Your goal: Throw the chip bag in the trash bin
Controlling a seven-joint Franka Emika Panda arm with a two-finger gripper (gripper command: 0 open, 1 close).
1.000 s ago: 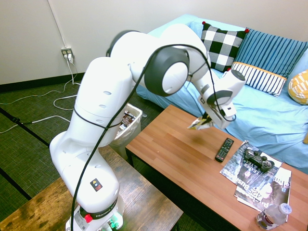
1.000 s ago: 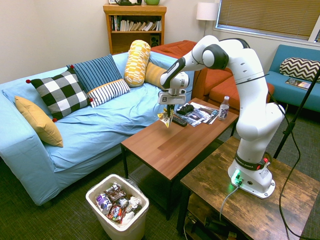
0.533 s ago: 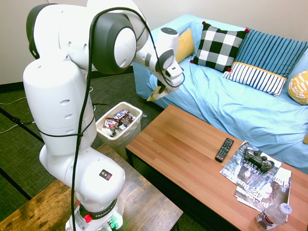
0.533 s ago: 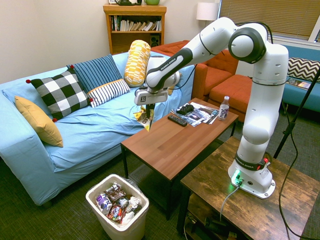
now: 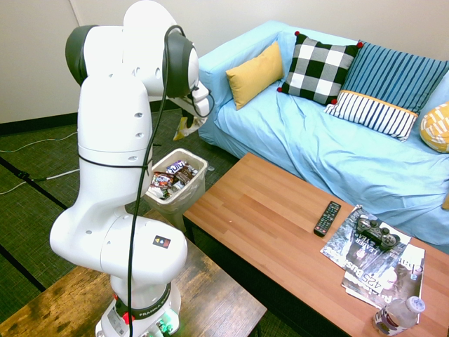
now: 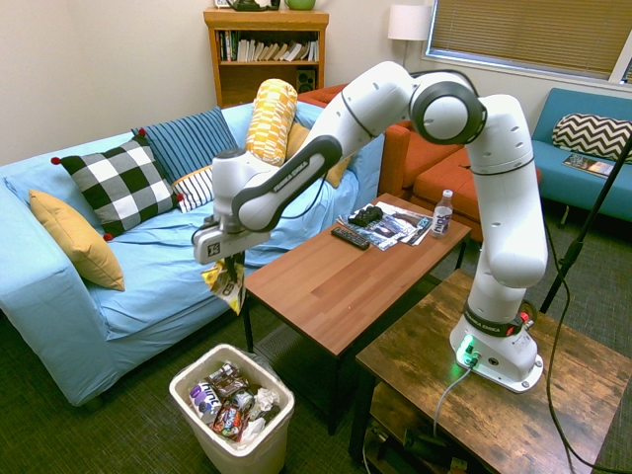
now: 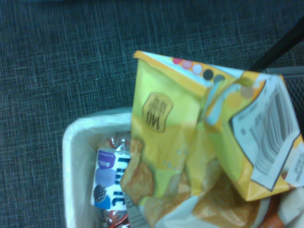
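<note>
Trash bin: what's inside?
In the trash bin: a labelled plastic bottle, candy wrappers, crumpled white paper. Whatever lies beneath that top layer is covered and can't be seen.

The first exterior view looks steeply down from behind the arm, across the table toward the sofa. The second faces the arm from the opposite side, angled down over the trash bin, taking in the bookshelf farther back. Both share sofa, table and bin. The wrist view peers down very close, catching the bin's rim and carpet.
</note>
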